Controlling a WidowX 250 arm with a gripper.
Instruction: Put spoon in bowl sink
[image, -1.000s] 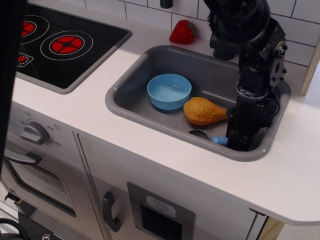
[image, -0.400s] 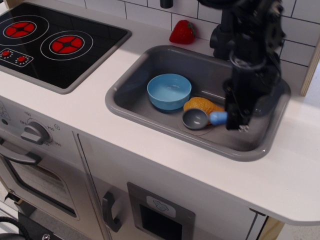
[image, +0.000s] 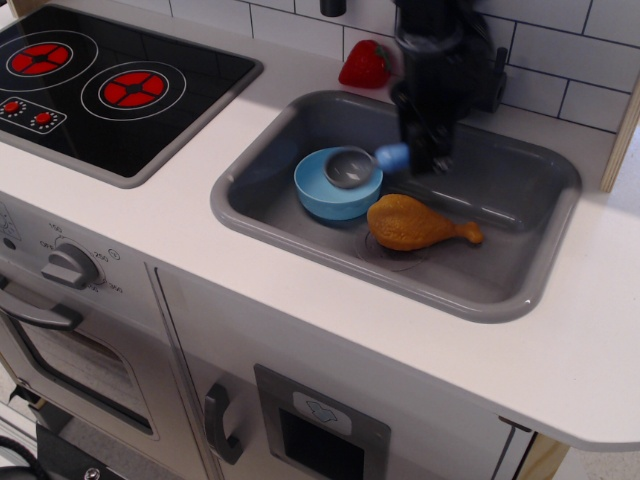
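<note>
My gripper (image: 424, 160) hangs over the grey sink (image: 520, 190) and is shut on the light-blue handle of the spoon (image: 362, 164). The spoon sticks out to the left, held level in the air. Its grey scoop hovers over the right part of the light-blue bowl (image: 325, 190). The bowl stands on the sink floor at the left. I cannot tell how far above the bowl the scoop is.
An orange-brown chicken drumstick (image: 415, 224) lies in the sink just right of the bowl, below the gripper. A red strawberry (image: 365, 65) sits on the white counter behind the sink. The black stovetop (image: 110, 80) is at the left.
My gripper lifted the spoon from the sink floor at the front right and carried it up and left, past the drumstick, to above the bowl.
</note>
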